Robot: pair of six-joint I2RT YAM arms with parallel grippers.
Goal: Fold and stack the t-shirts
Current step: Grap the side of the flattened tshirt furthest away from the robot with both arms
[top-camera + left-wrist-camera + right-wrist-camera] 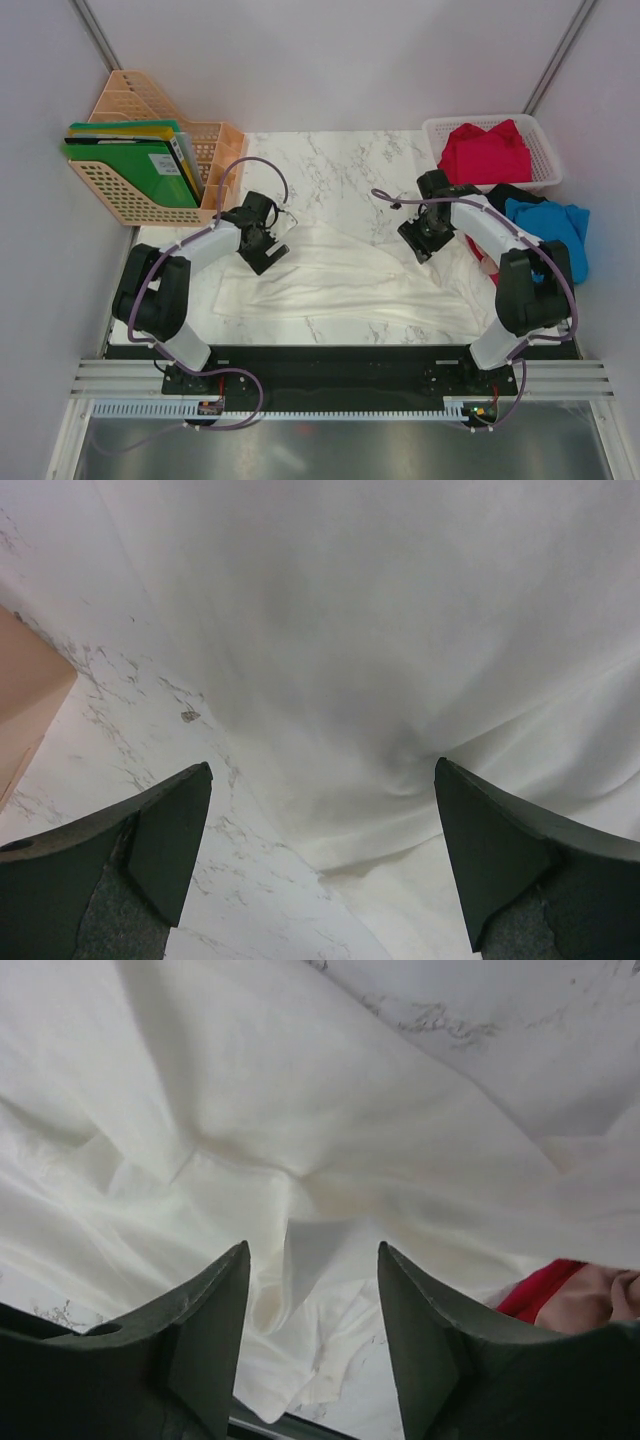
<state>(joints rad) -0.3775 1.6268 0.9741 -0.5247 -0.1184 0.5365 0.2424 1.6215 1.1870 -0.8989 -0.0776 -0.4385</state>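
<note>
– Jaws on both sides stand parted and empty: left gripper at the white t-shirt's edge, right gripper over a crease.
– Shirt's rumpled on the table. I'd pinch only the top layer and lift evenly.

White marble-look surface boxed in by plain pale walls on 3 sides, w/ thin metal poles in the back corners. Peach file rack w/ green folders back left, white mesh basket back right. Alu rails + black plate along the near edge. Lighting's soft, even.
</note>
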